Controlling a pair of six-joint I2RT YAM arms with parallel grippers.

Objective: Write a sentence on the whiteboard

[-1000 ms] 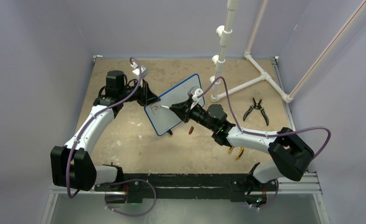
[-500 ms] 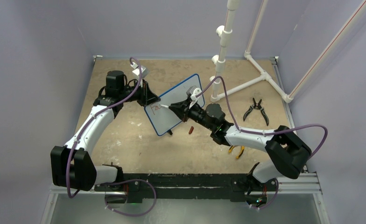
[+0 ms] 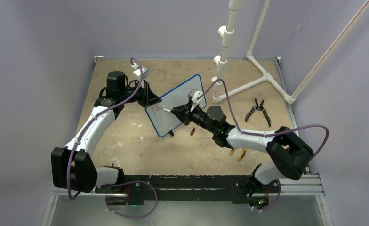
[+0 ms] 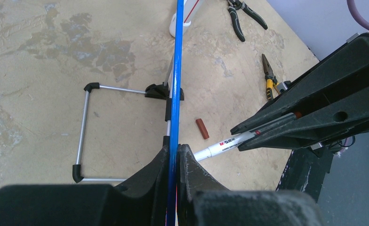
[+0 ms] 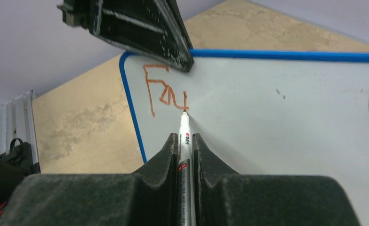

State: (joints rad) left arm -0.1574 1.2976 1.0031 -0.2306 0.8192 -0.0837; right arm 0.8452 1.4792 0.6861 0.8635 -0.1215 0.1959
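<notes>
The whiteboard (image 3: 179, 104) stands tilted on its edge a little left of the middle of the desk (image 3: 126, 141), closer to the far edge than the near one. I cannot tell whether its small black feet bear on the surface. A thin wire stand (image 4: 83, 136) juts out behind it.

The left end effector (image 4: 174, 149) is pinched narrow on the board's blue rim, near the corner where the writing begins.

The right end effector (image 5: 185, 137) is closed tight around a white marker (image 5: 184, 126). The pen's tip touches the board at the foot of a short red stroke. Of the sentence (image 5: 164, 92) only the opening is there: a large red F, a loopy second letter and that short stroke, all in the board's upper left corner as the right wrist camera sees it.

A small red cap (image 4: 202, 128) lies on the desk just under the marker. Yellow-handled pliers (image 4: 268, 75) rest beside the right arm, nearer the front edge. Black pliers (image 3: 259, 111) lie toward the right edge, and a white pipe frame (image 3: 248, 61) stands at the far right corner.
</notes>
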